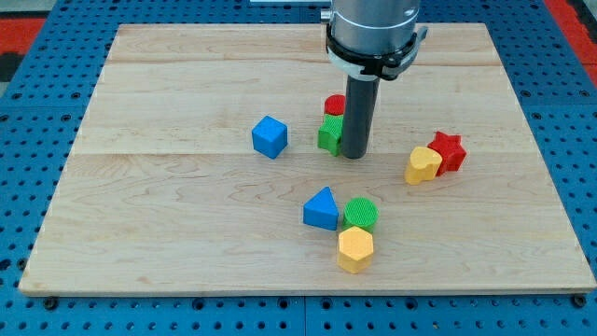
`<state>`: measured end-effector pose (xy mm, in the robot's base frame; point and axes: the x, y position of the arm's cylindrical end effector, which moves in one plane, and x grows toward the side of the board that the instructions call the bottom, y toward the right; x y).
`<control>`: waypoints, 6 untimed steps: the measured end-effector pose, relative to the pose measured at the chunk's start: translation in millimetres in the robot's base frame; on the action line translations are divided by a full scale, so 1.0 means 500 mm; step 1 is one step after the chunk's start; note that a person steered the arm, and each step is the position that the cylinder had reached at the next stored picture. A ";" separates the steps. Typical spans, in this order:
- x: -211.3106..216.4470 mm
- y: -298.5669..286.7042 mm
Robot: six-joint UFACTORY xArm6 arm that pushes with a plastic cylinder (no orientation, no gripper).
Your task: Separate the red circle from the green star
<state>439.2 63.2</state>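
Observation:
The red circle (334,105) sits just above the green star (328,134) near the board's middle, and the two touch. The rod covers their right sides. My tip (354,156) rests on the board right against the green star's right side, slightly below it.
A blue cube (270,136) lies left of the star. A yellow block (423,165) and a red star (448,151) touch at the right. A blue triangle (322,209), green circle (361,215) and yellow hexagon (355,248) cluster below. The wooden board (140,233) sits on a blue pegboard.

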 end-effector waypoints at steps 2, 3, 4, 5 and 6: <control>-0.038 0.022; -0.091 0.138; -0.199 0.102; -0.185 0.015; -0.167 -0.049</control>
